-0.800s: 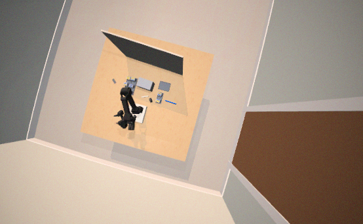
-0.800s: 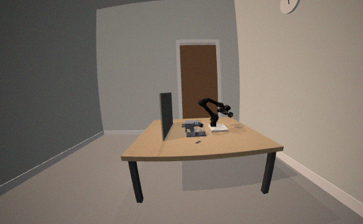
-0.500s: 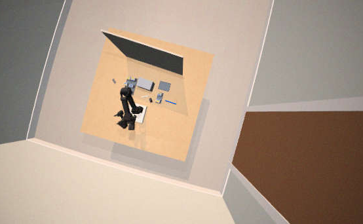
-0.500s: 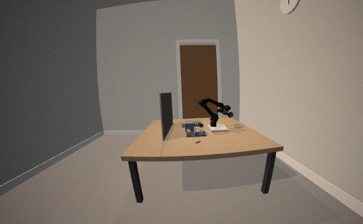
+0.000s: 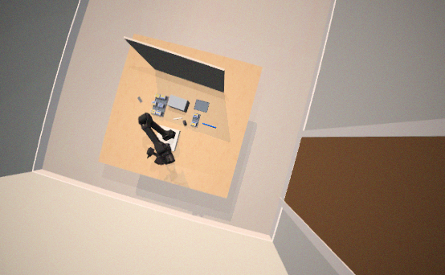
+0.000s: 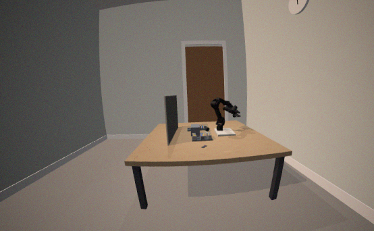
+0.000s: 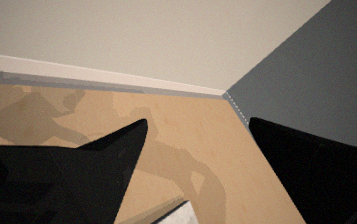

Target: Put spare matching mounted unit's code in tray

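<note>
My gripper is open and empty. It hangs in the air near my arm's white base plate, whose corner shows at the bottom of the wrist view. The wrist view looks out over the table towards the room corner. The grey mounted unit stands near the dark panel. Spare boards lie in a cluster to its left, and one spare lies alone in front of it. Their codes are too small to read.
A tall dark panel stands upright along the table's back. A grey pad, a blue stick, a small white stick and small dark pieces lie on the wooden table.
</note>
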Robot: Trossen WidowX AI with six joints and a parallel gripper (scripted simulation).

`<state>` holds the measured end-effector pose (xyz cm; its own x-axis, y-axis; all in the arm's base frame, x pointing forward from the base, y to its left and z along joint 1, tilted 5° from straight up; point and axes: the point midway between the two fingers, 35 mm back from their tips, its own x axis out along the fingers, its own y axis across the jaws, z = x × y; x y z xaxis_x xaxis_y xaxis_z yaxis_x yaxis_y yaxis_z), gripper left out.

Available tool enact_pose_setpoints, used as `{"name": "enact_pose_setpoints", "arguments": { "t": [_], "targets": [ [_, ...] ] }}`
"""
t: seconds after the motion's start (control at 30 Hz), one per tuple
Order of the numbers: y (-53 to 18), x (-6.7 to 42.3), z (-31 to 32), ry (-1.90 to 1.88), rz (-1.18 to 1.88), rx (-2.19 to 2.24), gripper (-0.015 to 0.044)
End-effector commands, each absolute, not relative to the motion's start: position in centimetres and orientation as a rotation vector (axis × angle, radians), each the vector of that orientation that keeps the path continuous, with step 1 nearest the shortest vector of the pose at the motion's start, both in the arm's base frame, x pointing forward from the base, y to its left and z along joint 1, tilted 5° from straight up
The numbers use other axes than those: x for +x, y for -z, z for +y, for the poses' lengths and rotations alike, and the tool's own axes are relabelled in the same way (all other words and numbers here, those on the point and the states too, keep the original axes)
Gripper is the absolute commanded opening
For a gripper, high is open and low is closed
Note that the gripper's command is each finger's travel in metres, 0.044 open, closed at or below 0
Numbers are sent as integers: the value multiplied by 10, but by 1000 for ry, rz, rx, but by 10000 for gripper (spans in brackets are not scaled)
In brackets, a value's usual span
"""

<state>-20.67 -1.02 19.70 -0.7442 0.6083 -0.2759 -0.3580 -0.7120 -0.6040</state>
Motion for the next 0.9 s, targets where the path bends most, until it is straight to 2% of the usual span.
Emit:
{"name": "enact_pose_setpoints", "arguments": {
  "t": [0.0,0.17,0.4,0.67,0.87],
  "targets": [
    [-201,-209,-59,-2579,-825,-722,440],
    [-200,-192,-119,-2805,-902,-823,440],
    [-203,-148,-192,-3004,-1226,-976,440],
    [-204,-56,-257,-3149,-1783,-1123,440],
    [-204,25,-274,-3169,-2288,-1169,440]
  ]
}}
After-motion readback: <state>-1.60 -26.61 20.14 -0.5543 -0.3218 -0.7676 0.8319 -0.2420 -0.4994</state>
